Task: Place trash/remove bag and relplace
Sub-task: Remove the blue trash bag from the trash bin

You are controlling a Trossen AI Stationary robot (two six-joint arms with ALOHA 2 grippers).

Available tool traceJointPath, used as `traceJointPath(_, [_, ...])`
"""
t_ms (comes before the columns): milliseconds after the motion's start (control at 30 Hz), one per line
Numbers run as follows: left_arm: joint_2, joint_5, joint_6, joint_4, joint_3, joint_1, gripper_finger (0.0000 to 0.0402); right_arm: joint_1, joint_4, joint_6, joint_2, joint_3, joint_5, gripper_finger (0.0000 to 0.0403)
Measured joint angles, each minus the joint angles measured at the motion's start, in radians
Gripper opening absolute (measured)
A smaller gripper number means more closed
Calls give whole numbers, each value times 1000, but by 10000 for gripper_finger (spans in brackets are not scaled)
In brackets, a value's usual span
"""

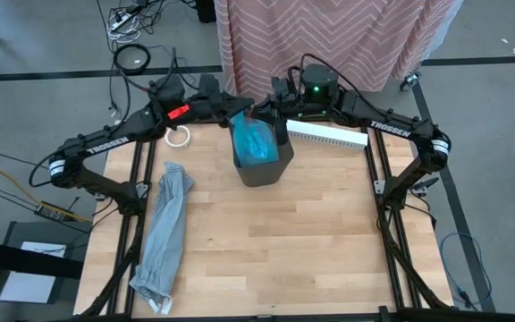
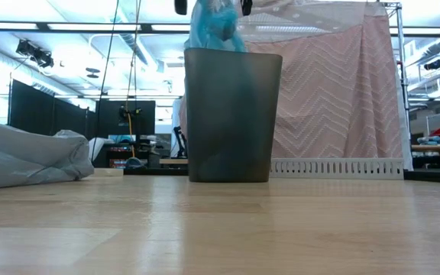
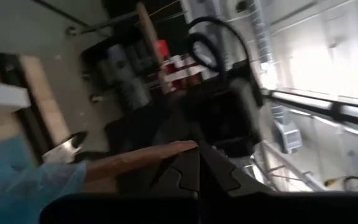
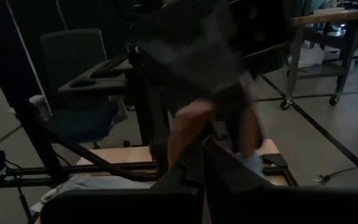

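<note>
The small dark bin (image 1: 265, 165) stands upright on its base at the far middle of the table, and it fills the middle of the low view (image 2: 231, 114). The bright-blue bag (image 1: 254, 140) sits in the bin, and its gathered top (image 2: 215, 27) rises above the rim. My left gripper (image 1: 240, 114) and my right gripper (image 1: 280, 116) meet over the bin's far rim at the bag's top, both shut. Blue plastic (image 3: 17, 186) shows beside my left fingers. No trash scraps show in any view. My left gripper is shut on the bag's gathered top (image 1: 245, 123), coming from the table's left above the bin's far rim. The bag hangs down into the bin. My own fingers hide the place of contact. My right gripper is shut at the bag's top (image 1: 270, 125) from the table's right. A pale-blue bit (image 4: 253, 163) shows beside its fingers (image 4: 229, 180). Which layers it holds cannot be told.
A pale grey plastic bag (image 1: 166, 228) lies long on the table's left half and shows at the low view's left (image 2: 21, 156). A white tape roll (image 1: 179, 137) lies near the far left corner. A white slotted strip (image 1: 329, 134) lies along the far edge. A pink curtain (image 1: 329, 36) hangs behind.
</note>
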Motion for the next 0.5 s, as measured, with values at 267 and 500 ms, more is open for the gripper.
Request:
traceJointPath(267, [30, 18, -51, 123, 0, -3, 2, 0, -17, -7, 0, 0, -4, 0])
traceJointPath(500, [30, 34, -127, 191, 0, -32, 2, -11, -75, -45, 0, -12, 13, 0])
